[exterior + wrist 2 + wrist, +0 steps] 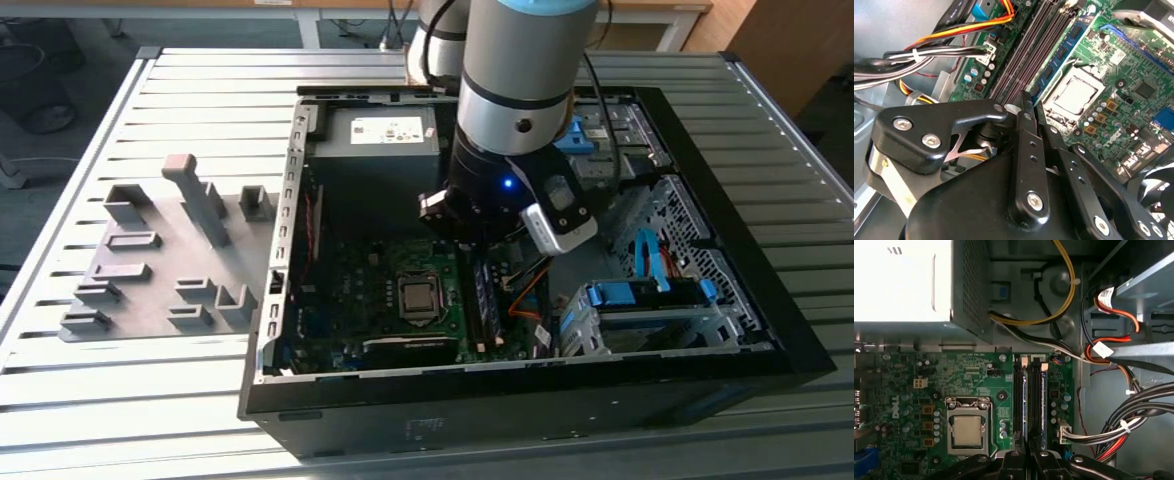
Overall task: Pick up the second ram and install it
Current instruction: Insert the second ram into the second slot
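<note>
My gripper (1030,102) hangs inside the open computer case (747,330), just above the memory slots beside the processor socket (967,430). Its two black fingers (1026,150) lie side by side with hardly any gap, and most likely they are closed on a ram stick. A blue-green ram stick (1030,400) with dark chips stands seated in a slot at the fingertips, and it is also in the second wrist view (1063,47). A second bluish stick (1043,400) stands in the slot beside it. I cannot tell which of the two is the second ram.
Bundled cables (1114,425) run close to the slots on the drive-bay side. The power supply (387,135) fills the case's far end. Blue drive-bay clips (634,295) sit at the exterior view's right. A grey fixture with blocks (160,260) stands outside the case at the exterior view's left.
</note>
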`<state>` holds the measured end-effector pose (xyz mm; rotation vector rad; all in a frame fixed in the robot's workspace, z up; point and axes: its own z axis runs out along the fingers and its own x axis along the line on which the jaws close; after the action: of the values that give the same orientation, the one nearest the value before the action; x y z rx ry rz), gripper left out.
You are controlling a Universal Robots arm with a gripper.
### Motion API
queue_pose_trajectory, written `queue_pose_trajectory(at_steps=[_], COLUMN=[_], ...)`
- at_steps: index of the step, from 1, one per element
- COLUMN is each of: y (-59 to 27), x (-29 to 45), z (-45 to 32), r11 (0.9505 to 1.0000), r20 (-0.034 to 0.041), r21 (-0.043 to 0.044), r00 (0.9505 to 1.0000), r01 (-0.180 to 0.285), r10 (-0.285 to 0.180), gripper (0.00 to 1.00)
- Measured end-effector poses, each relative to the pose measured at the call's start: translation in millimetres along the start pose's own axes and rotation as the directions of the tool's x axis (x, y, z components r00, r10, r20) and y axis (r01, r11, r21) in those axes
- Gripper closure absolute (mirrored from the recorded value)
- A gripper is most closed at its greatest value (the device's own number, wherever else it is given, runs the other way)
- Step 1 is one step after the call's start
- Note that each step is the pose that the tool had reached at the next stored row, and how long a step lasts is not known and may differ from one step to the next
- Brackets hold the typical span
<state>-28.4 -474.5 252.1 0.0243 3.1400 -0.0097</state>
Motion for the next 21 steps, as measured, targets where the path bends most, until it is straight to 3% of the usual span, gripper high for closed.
queue_pose_trajectory(at_steps=[9,21], y=[-0.2,-0.7], x=[0.0,-0.1], z=[0.7,10.6], r11=[1.0,1.0], r20=[-0.0001,-0.0015], r21=[0.0001,-0.0003], r00=[1.0,1.0], r01=[0.0,-0.009], r10=[0.0,0.009], gripper=[0.86,0.86])
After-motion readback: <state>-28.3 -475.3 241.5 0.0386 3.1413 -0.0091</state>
